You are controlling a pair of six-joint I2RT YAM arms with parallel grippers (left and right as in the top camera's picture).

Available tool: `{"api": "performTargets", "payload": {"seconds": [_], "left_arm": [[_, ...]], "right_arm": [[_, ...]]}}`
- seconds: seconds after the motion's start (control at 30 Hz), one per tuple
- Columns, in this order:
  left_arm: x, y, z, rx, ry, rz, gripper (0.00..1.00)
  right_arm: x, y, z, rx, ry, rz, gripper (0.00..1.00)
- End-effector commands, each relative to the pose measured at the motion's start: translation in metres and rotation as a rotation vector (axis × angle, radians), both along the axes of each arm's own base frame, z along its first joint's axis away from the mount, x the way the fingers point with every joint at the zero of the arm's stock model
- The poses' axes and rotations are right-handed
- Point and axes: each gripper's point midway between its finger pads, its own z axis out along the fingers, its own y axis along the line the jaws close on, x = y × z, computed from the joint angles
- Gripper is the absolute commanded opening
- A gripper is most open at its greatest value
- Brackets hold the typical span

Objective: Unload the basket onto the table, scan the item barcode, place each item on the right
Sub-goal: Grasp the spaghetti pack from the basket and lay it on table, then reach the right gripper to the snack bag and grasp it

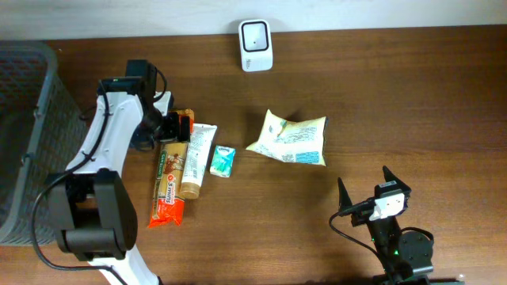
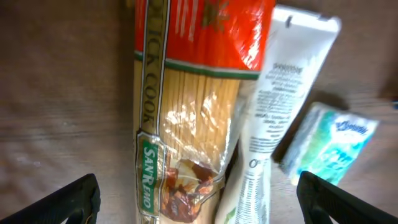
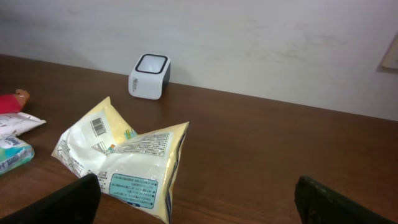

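A white barcode scanner (image 1: 256, 44) (image 3: 149, 76) stands at the table's far edge. Several items lie on the table. At the left are a long red-and-clear pasta packet (image 1: 171, 178) (image 2: 186, 106), a white tube (image 1: 196, 161) (image 2: 273, 106) and a small teal tissue pack (image 1: 224, 161) (image 2: 329, 143). A yellow-white bag (image 1: 291, 138) (image 3: 121, 158) lies in the middle, a barcode (image 3: 98, 127) showing on its top. My left gripper (image 1: 178, 127) (image 2: 199, 193) hangs open over the pasta packet's far end, holding nothing. My right gripper (image 1: 364, 186) (image 3: 199, 199) is open near the front right, short of the bag.
A grey mesh basket (image 1: 24, 142) stands at the left edge of the table. Bare brown wood stretches across the right half, to the right of the bag and the scanner. A pale wall rises behind the scanner.
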Motion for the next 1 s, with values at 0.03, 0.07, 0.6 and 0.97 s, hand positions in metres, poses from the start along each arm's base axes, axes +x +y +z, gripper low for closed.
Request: {"api": "performTargets", "payload": {"seconds": [0.03,0.07,0.6,0.97], "left_arm": [[0.039,-0.005,0.099,-0.023,-0.256,-0.005,0.99],[0.045,-0.004,0.135,-0.02,-0.351,-0.013,0.99],[-0.011,0.133,0.287,0.281,-0.726,0.069,0.99],[-0.018,0.162,0.277,0.282,-0.688,0.153,0.99]], "right_arm": [[0.001,-0.003,-0.003,-0.008,0.0,-0.012,0.99],[0.001,-0.003,-0.003,-0.008,0.0,-0.012,0.99],[0.001,-0.003,-0.003,-0.007,0.0,-0.012,0.99],[0.001,-0.003,-0.003,-0.008,0.0,-0.012,0.99]]}}
